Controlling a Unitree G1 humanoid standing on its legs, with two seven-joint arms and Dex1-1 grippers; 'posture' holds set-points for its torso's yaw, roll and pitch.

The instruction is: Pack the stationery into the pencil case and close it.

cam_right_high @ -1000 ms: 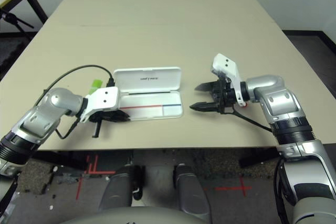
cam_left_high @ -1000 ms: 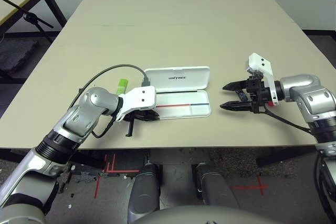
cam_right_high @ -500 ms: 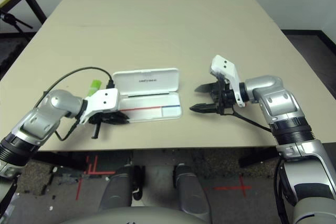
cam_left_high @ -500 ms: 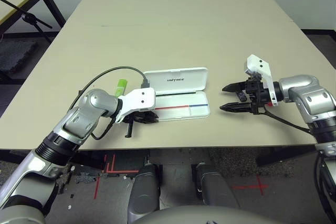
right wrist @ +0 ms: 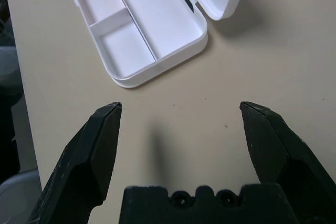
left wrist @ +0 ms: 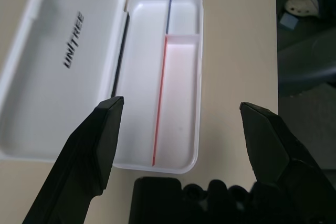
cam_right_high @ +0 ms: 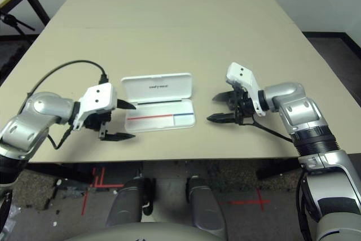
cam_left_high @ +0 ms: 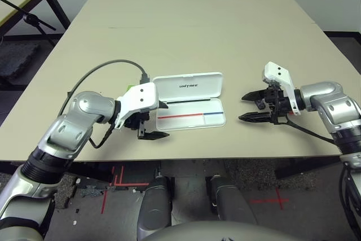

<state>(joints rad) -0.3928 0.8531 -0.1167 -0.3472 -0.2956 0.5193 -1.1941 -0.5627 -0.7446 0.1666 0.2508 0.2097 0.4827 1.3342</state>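
The white pencil case [cam_left_high: 189, 87] lies open near the table's front edge, its lid folded back. Its tray [left wrist: 181, 77] carries a red-and-blue stripe and has nothing in it. My left gripper [cam_left_high: 166, 120] stands open at the tray's left end, just clear of it, with nothing between its fingers. A sliver of lime green, the highlighter [cam_left_high: 131, 87], peeks out behind that gripper's white mount. The rest of the stationery is mostly hidden. My right gripper [cam_left_high: 241, 108] hovers open to the right of the case, fingers pointing at it, holding nothing.
A grey cable [cam_left_high: 104, 67] loops over my left forearm. The table's front edge [cam_left_high: 186, 156] runs close below the case. A second table with a black stand [cam_left_high: 25, 12] sits at the far left.
My left gripper has gone from shut to wide open and has risen by the case's end. The right gripper has barely moved.
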